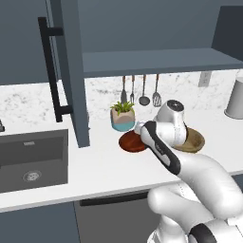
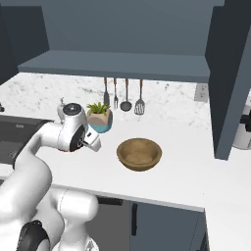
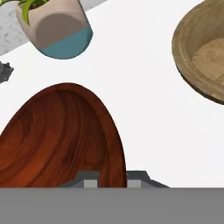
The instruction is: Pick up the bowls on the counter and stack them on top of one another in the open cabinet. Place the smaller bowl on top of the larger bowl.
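On the far left of the left base view, a dark sink sat sunk into the white desk. Next came the open cabinet's door with its long black handle, and beside it the bare shelf above the desk. Below the shelf, utensils hung on the wall, and a plant pot stood near the wall. Just in front of the pot lay the small bowl, reddish-brown, on the desk. The claw was clamped on the rim of this bowl, one finger inside and one outside, as the hand view showed. To the right, apart from the small bowl, sat the large bowl, tan wood, also on the desk. At the far right stood a grey canister.
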{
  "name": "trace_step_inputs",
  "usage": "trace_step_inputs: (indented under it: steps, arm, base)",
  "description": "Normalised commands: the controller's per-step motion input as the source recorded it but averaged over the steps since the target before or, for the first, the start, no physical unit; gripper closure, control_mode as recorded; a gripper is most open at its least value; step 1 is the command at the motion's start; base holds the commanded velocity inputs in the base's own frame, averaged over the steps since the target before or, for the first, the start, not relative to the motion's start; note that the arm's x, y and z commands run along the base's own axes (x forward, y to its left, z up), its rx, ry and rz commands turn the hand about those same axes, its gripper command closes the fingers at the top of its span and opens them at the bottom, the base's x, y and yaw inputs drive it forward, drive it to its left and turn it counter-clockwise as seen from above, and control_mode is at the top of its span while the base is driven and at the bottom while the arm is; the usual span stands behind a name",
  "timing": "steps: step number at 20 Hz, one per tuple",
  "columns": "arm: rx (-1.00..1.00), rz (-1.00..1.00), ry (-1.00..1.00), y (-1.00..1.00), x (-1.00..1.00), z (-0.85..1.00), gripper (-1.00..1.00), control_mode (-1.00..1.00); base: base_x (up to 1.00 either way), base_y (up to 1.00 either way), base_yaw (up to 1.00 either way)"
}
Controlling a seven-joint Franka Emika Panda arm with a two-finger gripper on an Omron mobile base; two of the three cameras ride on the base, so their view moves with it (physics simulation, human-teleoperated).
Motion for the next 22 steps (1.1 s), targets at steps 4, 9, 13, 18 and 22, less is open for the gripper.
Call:
trace_step_inputs:
  steps: [4,9,13,18,22]
  arm:
    - [0.07,0.00,-0.02,-0.74,-0.32,0.53,1.00,-1.00]
    - [0.06,0.00,-0.04,-0.70,-0.30,0.40,1.00,-1.00]
    - [0.05,0.00,-0.01,-0.73,-0.17,0.22,1.00,-1.00]
    - [0.05,0.00,0.00,-0.72,-0.02,0.09,1.00,-1.00]
    - [0.06,0.00,0.00,-0.62,0.06,0.02,1.00,-1.00]
  base:
    - [0.00,0.00,0.00]
    - [0.00,0.00,0.00]
    - [0.00,0.00,0.00]
    - [0.00,0.00,0.00]
    - [0.00,0.00,0.00]
